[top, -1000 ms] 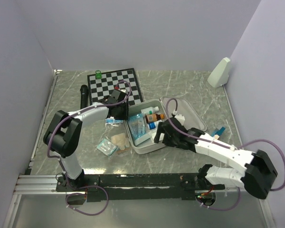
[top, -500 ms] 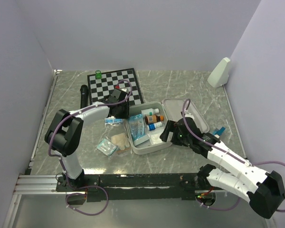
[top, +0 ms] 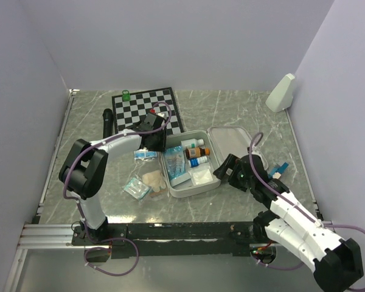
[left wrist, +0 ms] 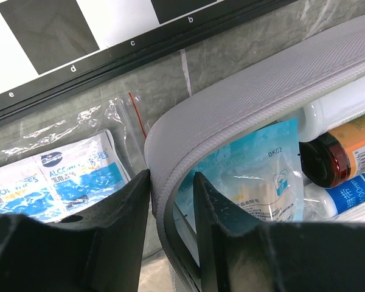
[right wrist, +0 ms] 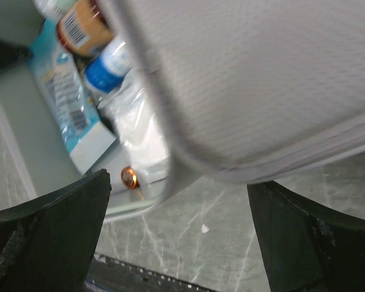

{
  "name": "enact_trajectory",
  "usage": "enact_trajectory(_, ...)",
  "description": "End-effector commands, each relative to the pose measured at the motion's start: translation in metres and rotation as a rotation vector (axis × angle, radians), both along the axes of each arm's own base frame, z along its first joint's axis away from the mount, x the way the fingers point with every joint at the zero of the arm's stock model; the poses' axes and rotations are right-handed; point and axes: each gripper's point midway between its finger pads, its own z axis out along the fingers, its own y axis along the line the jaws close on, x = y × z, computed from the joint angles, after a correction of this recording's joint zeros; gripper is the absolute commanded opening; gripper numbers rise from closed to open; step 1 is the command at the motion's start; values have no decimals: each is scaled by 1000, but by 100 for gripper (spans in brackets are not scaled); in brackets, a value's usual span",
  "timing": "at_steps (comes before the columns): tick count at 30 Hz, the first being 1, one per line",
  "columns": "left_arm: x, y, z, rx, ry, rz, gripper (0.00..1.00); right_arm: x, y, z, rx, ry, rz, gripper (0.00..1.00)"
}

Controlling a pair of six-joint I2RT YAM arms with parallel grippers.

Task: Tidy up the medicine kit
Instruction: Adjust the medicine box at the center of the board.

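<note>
Top external: right hand (top: 223,168) wide open, withdrawn rightward from medicine kit (top: 193,190); left hand (top: 157,145) pinches its rim.

Robot lab test cell, plain lilac walls (top: 170,42), marble-look tabletop (top: 231,109), mounting rail (top: 182,232)

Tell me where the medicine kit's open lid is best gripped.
Likely the free rim, opposite the hinge, coming from the right. The lid is open on the medicine kit's right side, and its thin raised wall suits a straddling pinch by the open right pincer.
</note>
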Motion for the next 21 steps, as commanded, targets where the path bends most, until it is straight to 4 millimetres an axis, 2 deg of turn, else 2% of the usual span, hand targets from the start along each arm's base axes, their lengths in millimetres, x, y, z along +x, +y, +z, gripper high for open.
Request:
enact_trajectory(1,10,2,-1,29,-35,-17,38,19,-8,3,116,-32,-99,100)
enact_trajectory(8,8,3,-5,33,-35,-27,37,43,-27,0,131,-36,-189,100)
enact_trajectory(15,9,6,-5,48,-45,-32,36,70,-46,34,114,-215,-247,100)
enact_trajectory(21,9,5,-7,55,-44,-42,35,77,-55,71,110,-381,-265,99)
